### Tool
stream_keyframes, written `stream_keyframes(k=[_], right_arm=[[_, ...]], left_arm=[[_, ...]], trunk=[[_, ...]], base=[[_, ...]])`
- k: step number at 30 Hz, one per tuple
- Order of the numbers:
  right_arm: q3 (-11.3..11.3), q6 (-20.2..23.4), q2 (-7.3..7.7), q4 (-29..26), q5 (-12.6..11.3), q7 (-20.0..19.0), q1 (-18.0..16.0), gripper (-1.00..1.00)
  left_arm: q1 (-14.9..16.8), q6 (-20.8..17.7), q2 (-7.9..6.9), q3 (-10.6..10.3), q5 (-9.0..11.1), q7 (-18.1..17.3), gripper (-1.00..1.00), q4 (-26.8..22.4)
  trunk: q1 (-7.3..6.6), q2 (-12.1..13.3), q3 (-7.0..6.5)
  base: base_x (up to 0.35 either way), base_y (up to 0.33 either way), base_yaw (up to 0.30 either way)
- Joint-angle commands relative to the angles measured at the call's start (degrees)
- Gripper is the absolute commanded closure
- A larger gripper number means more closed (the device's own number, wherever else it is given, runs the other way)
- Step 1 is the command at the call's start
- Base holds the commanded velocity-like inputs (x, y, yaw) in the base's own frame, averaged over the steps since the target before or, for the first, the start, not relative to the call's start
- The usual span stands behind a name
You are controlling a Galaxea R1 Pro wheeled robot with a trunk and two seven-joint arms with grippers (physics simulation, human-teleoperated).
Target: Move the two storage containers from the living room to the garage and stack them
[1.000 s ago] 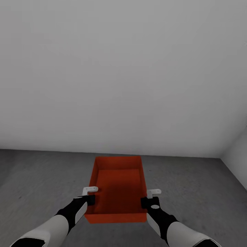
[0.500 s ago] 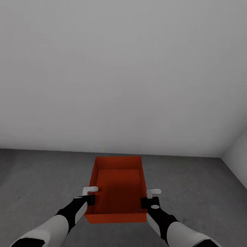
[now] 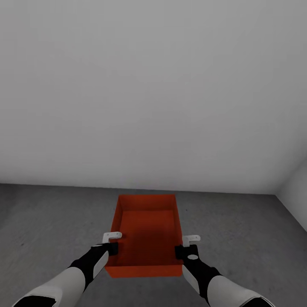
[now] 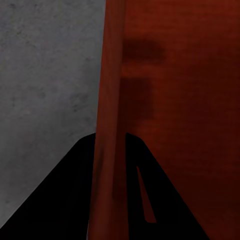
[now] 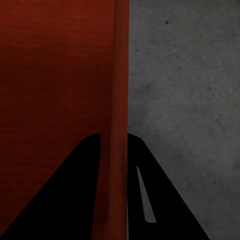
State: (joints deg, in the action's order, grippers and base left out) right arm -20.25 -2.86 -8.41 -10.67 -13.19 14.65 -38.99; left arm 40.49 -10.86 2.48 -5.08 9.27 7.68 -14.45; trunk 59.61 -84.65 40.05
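I carry storage container point(image 3: 146, 236) over floor point(image 3: 51, 221); left end effector point(image 3: 112, 244) and right end effector point(image 3: 184, 246) clenched on its side walls.

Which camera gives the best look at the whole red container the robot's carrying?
The head view: the storage container shows whole, open-topped, held between the left gripper and right gripper. Each wrist view shows just one thin side wall pinched between dark fingers.

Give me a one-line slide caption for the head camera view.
Both grippers, left and right, clamp the side walls of a red-orange storage container over grey concrete floor.
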Motion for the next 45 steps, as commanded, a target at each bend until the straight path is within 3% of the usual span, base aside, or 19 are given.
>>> stream_keyframes(k=[1,45], right_arm=[[2.49,-0.41,0.24,0.21,-1.13,2.31,-0.03,1.00],[2.50,-0.60,0.16,0.21,-1.14,2.14,-0.03,1.00]], left_arm=[[0.03,3.30,-0.55,1.56,-0.83,0.67,1.00,-0.31],[0.03,3.30,-0.55,1.56,-0.83,0.67,1.00,-0.40]], trunk=[[0.22,-0.44,0.23],[9.88,-18.09,8.45]], base=[[0.000,0.000,0.000],[0.000,0.000,0.000]])
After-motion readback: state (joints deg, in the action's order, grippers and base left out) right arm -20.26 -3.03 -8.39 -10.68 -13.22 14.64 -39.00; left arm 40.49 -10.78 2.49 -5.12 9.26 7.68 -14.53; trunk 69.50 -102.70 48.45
